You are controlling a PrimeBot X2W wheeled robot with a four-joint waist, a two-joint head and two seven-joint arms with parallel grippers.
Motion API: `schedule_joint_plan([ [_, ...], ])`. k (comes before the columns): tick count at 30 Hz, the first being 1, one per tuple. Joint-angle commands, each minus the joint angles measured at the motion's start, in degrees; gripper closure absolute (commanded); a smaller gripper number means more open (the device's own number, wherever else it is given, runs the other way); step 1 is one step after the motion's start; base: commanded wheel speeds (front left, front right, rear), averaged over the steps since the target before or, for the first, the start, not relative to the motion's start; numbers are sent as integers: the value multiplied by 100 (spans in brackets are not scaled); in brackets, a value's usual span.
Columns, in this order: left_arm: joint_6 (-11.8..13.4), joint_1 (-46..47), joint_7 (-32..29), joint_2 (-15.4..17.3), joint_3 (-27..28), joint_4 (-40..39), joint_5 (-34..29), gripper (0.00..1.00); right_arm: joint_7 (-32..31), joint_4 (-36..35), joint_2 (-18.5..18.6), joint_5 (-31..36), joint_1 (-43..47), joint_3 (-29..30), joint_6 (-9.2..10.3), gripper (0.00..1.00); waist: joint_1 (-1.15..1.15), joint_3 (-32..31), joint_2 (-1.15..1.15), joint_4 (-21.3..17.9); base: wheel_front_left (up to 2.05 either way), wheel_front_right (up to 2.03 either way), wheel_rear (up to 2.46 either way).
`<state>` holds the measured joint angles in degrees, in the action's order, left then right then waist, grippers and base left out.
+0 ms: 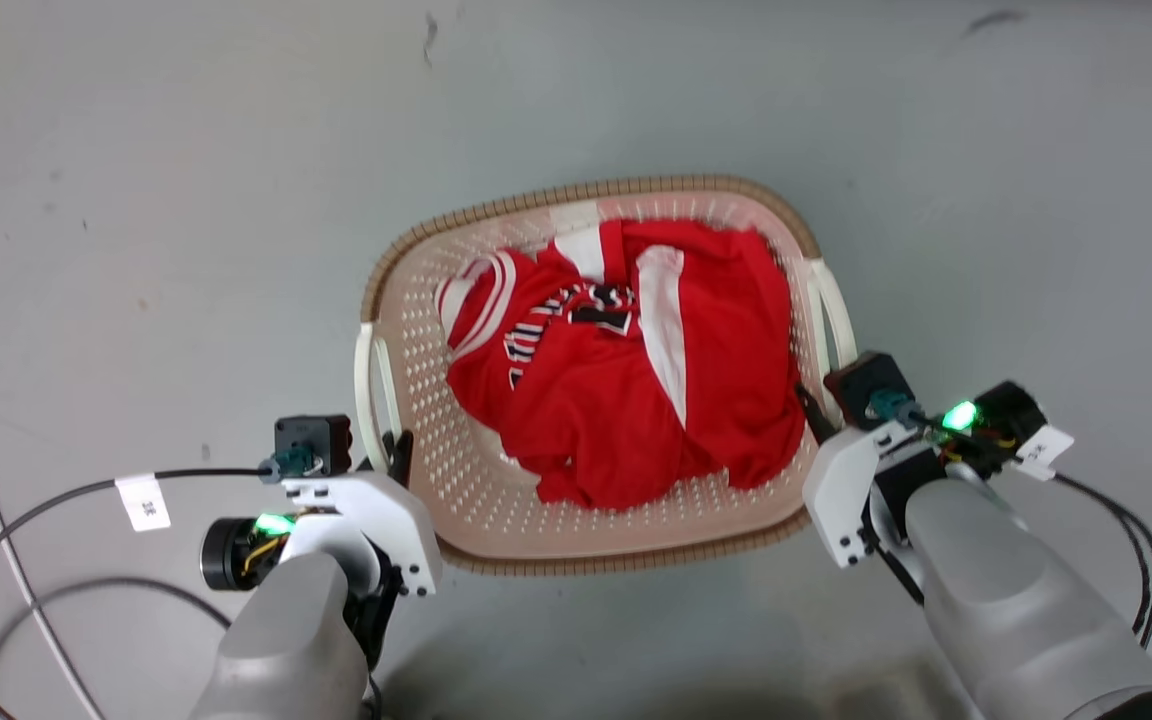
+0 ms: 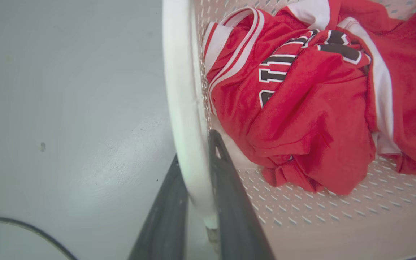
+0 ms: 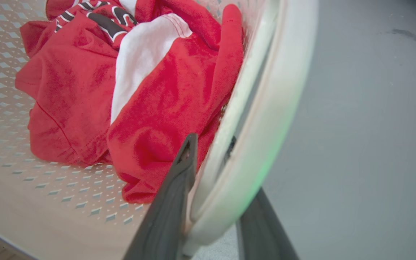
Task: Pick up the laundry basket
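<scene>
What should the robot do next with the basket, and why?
Probably lift both arms straight up together, slowly. The left gripper and right gripper each appear closed on a white handle of the laundry basket; lifting evenly should keep it level with the red shirt inside.

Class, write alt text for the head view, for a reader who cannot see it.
From above, a cream laundry basket holding crumpled red clothing is seen against a grey floor. The left claw and right claw each grip one of its white side handles.
</scene>
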<state>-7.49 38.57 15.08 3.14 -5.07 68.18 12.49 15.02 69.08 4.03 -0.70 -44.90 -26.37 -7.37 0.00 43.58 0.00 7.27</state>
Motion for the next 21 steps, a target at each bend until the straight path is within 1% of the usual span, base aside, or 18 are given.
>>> schedule_joint_plan([
  [1, 10, -66, 15, 43, -62, 20, 27, 100, 24, 43, -67, -26, 114, -81, -22, 100, 0, -368, 0, -38, 0, 0, 0],
  [10, 9, -241, -27, 55, -662, 380, 335, 100, -41, 343, -138, -500, 412, -351, -22, 100, 0, -1356, 0, -220, 0, 0, 0],
  [21, 9, -549, -783, 120, -1253, 488, 876, 100, -770, 227, -148, -1462, 1015, -1142, -26, 100, 0, -2542, 0, -491, 0, 0, 0],
])
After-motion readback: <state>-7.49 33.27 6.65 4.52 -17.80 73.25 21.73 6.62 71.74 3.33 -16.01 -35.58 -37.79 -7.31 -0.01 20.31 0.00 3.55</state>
